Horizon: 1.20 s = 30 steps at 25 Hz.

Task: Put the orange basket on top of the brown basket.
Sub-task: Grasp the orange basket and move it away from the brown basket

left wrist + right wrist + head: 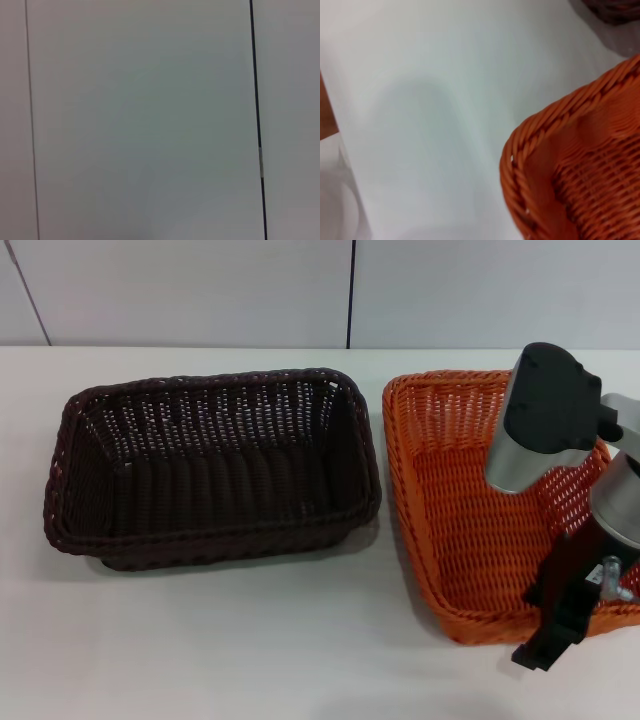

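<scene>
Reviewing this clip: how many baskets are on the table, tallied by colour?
Orange basket: 1, with the right gripper at its near side
Brown basket: 1
Total: 2

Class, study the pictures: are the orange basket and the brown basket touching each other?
Apart. The head view shows a strip of bare white table running between the brown basket and the orange basket, along their facing sides.
</scene>
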Available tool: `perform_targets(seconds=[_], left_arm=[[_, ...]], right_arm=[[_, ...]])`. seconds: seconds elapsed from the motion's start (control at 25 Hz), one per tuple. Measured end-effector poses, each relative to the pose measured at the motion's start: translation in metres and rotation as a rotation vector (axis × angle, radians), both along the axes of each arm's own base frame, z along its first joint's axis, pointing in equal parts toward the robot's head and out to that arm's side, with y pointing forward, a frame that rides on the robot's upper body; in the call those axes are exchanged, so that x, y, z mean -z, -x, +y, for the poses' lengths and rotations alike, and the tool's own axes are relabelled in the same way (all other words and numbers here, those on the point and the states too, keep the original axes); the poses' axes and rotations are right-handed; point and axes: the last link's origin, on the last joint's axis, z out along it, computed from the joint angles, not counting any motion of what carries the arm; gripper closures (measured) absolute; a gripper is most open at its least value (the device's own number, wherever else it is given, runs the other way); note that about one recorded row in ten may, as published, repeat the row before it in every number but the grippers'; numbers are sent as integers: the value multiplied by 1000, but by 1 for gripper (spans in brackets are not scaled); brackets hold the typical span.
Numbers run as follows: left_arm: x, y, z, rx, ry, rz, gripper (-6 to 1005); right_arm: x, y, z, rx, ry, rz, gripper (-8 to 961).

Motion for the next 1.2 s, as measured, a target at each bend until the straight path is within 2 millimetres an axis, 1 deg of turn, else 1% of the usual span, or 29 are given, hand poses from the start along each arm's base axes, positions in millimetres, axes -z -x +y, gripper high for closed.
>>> perform_targets(seconds=[0.24,0.44,0.76,0.88,1.12,1.16,1.2], left_arm=[[1,2,0,-7,5,3,214],[1,4,-1,-10,7,-5,214],[-1,4,-1,-8,2,-11,214],[-1,5,-1,-9,2,-10,214],[-1,6,-1,-12,3,-9,214],[-1,6,-1,-12,3,-9,214],[-1,5,-1,-11,3,-9,214]], right_arm=[[10,-8,5,18,-19,4,219],[10,-7,7,14,-28,6,444],[8,-4,6,13,-51,0,612],[4,3,6,-5,-76,6,675],[-7,18,6,-48,-140,2,725],[-11,24,7,-62,-157,-3,764],[-11,24,7,-62,-157,-3,769]])
